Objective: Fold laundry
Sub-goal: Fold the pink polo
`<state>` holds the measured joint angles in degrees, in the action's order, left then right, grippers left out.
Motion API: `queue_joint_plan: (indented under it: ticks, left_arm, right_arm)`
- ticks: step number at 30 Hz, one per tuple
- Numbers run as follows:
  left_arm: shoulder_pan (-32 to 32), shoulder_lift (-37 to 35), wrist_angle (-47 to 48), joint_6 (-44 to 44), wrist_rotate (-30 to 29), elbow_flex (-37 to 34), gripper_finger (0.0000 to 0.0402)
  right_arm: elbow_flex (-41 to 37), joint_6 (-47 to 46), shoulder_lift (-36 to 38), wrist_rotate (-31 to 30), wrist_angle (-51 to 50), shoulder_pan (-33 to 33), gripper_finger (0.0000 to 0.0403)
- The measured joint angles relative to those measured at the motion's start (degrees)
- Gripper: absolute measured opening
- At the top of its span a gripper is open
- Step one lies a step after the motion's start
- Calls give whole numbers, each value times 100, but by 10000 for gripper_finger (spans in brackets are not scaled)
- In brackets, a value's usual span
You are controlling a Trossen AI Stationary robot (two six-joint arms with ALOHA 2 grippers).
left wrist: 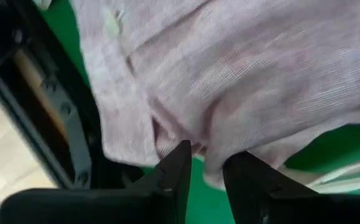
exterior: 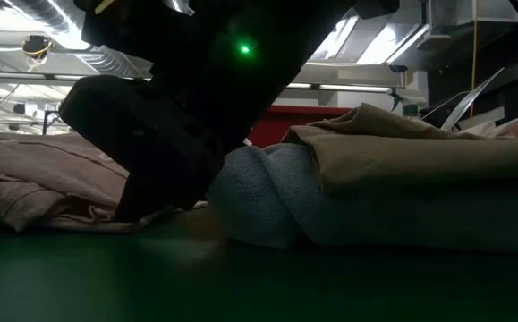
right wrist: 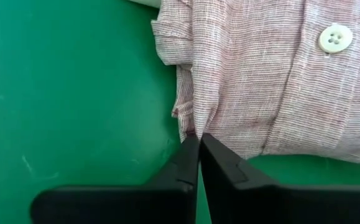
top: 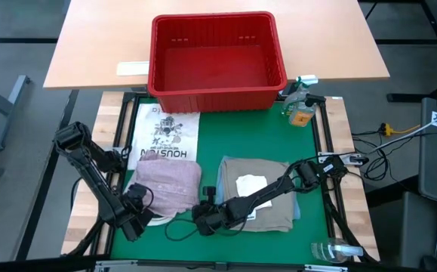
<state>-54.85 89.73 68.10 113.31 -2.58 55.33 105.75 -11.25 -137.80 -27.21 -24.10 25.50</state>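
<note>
Laundry is spread over the green mat (top: 203, 242): the pink-mauve shirt (top: 167, 183) is bunched near the front left edge, and the tan cloth (top: 257, 193) is laid flat beside it on the right, over a blue piece. The right gripper (right wrist: 198, 140) is seen with both fingers pressed together, tips touching the shirt's hem. The left gripper (left wrist: 206, 160) is held narrowly parted at the shirt's other edge, nothing clamped between. Behind, the red basket (top: 216, 62) is seen.
</note>
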Motion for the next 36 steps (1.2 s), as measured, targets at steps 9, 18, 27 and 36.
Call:
queue_joint_plan:
  ticks: [9, 18, 27, 36]
  left_arm:
    - [5, -13, 101, 9, 87, 399, 92]
    - [10, -20, -186, 9, -942, 903, 90]
    - [87, -20, -275, -192, -2025, 903, 90]
    - [516, 6, -187, -701, -2629, 774, 89]
  right_arm:
    - [0, 2, 0, 235, 11, 0, 75]
    - [699, 398, 9, 279, -1078, 4, 117]
    - [1338, 629, 50, 256, -1281, 4, 117]
    - [1346, 866, 46, 238, -1145, -155, 117]
